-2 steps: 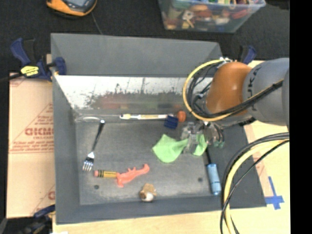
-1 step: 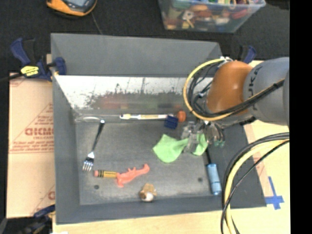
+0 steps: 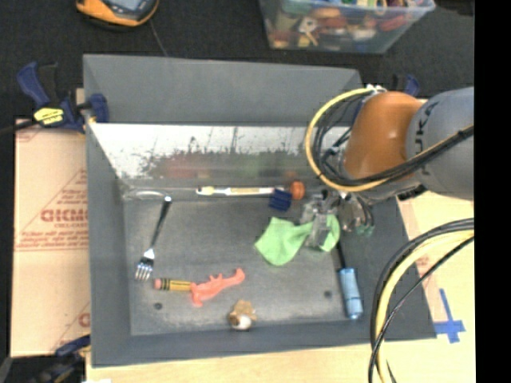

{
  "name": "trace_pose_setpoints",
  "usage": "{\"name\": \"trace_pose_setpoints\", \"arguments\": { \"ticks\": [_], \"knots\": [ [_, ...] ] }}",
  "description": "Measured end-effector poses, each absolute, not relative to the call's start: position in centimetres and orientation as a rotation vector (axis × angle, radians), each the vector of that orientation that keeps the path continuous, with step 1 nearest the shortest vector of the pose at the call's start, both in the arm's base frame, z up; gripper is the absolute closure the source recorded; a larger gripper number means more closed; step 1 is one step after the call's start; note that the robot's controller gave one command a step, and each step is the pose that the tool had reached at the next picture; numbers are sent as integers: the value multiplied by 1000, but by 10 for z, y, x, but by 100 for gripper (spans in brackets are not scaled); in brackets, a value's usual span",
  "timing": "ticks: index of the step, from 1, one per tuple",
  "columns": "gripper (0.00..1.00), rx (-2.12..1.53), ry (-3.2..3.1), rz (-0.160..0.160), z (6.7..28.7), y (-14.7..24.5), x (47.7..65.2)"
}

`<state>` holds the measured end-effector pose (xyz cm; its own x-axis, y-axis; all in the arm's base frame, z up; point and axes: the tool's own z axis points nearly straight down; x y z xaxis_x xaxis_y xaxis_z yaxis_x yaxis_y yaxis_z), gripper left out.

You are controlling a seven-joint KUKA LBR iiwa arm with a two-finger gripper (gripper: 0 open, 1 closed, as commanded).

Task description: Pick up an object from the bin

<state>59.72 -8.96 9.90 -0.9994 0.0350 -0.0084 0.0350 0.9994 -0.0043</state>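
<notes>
My gripper (image 3: 323, 223) is down in the right half of the bin, at the right edge of a crumpled green cloth (image 3: 279, 244). Its fingers are shut on that edge, and green fabric shows on both sides of them. The rest of the cloth trails down and to the left onto the bin floor. A blue pen with a black end (image 3: 349, 290) lies just below and right of the gripper. A small blue piece (image 3: 280, 199) and an orange piece (image 3: 297, 189) sit by the back wall, left of the gripper.
A pale toothbrush-like stick (image 3: 235, 191) lies along the back wall. On the left lies a fork (image 3: 152, 246). Toward the front edge are an orange toy (image 3: 214, 286) with a yellow-handled piece (image 3: 172, 284) and a small brown lump (image 3: 240, 315).
</notes>
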Motion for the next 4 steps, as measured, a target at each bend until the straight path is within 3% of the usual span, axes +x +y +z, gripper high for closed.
{"name": "trace_pose_setpoints", "arguments": {
  "ticks": [4],
  "knots": [
    [100, 53, 3118, -12, 170, -91, 601]
  ]
}}
